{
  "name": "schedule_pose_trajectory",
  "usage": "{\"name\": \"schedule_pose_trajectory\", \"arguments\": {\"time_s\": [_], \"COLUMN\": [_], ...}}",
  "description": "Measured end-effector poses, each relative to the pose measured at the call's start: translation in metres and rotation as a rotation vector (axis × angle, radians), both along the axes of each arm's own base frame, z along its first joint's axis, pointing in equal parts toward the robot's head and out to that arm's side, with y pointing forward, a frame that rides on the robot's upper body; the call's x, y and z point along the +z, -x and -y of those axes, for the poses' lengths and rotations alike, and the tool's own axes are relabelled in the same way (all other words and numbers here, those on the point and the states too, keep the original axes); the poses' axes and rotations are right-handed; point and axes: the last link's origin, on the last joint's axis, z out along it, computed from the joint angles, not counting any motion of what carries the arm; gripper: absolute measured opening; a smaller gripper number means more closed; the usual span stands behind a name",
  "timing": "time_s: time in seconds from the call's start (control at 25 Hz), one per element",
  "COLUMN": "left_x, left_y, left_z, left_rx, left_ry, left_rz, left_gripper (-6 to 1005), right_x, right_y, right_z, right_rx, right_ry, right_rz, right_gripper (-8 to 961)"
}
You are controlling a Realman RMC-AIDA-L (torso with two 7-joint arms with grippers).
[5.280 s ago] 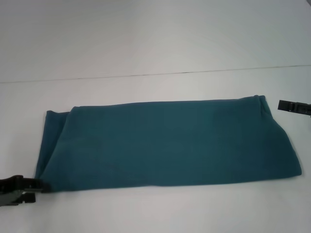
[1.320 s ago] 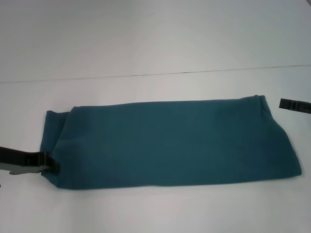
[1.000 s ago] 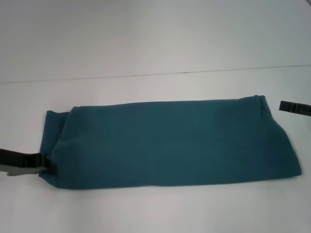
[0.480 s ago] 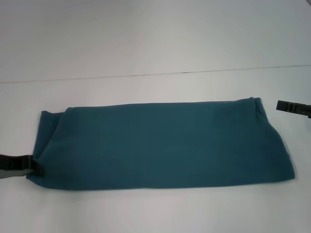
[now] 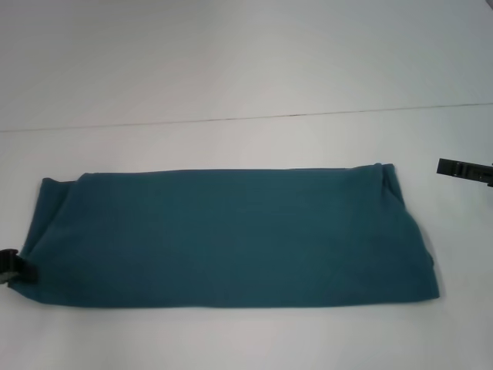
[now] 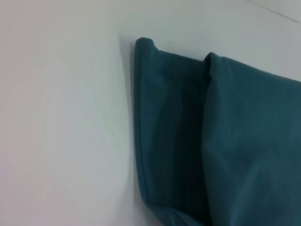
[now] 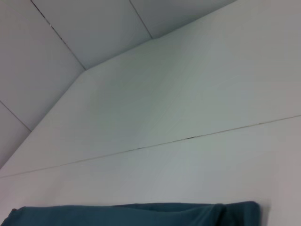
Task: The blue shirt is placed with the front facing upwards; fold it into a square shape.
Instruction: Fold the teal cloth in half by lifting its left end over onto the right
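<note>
The blue shirt [image 5: 231, 235] lies folded into a long horizontal band on the white table [image 5: 246, 62], plain teal side up, with no lettering showing. At the picture's left edge my left gripper [image 5: 14, 268] is shut on the band's lower left corner. The left wrist view shows that end of the shirt [image 6: 221, 141] with its layered folds. My right gripper [image 5: 462, 169] hangs at the right edge, apart from the cloth and slightly above its upper right corner. The right wrist view catches only the shirt's edge [image 7: 141, 214].
A thin dark seam [image 5: 246, 118] crosses the table behind the shirt. White tabletop surrounds the cloth on all sides, widest at the back.
The left gripper took hold of the shirt's lower left corner and pulled left. The whole band slid left with it. The right gripper stayed put.
</note>
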Motion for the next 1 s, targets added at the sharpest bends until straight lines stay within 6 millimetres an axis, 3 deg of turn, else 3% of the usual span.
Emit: {"name": "schedule_pose_trajectory", "arguments": {"time_s": [0.2, 0.64, 0.88, 1.0], "left_x": [0.013, 0.021, 0.01, -0.007], "left_y": [0.007, 0.007, -0.025, -0.07], "left_z": [0.005, 0.008, 0.001, -0.009], "left_rx": [0.007, 0.012, -0.101, -0.248], "left_ry": [-0.023, -0.01, 0.005, 0.032], "left_rz": [0.001, 0.005, 0.161, 0.316], "left_gripper": [20, 30, 36, 39], "right_x": [0.0, 0.0, 0.001, 0.001], "right_y": [0.0, 0.0, -0.001, -0.002], "right_z": [0.0, 0.0, 0.001, 0.001], "right_rx": [0.001, 0.001, -0.003, 0.002], "right_ry": [0.0, -0.002, -0.002, -0.002], "right_rz": [0.0, -0.001, 0.001, 0.006], "right_gripper": [916, 915, 915, 916]}}
